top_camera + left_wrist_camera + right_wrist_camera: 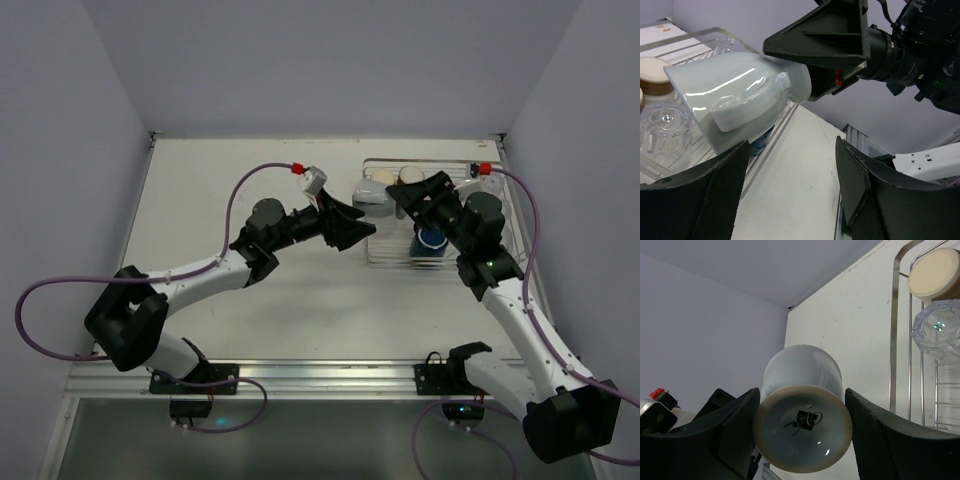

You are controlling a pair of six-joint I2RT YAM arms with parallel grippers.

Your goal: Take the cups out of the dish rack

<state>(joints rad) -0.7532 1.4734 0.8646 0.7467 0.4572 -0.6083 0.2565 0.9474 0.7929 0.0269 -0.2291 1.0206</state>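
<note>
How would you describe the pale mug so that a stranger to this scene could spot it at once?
Find the wire rack at the table's far right. At its left edge the right gripper holds a pale blue-grey mug, tilted. It alone is gripped; the navy mug, clear glass and cream-topped cup sit in the rack.

Light blue-grey mug (802, 432) tipped on its side, base toward right wrist cam, at left edge of silver wire dish rack (893, 340); navy mug (432, 240), clear tumbler (940, 327), cream-topped brown cup (935, 272) sit inside.
</note>
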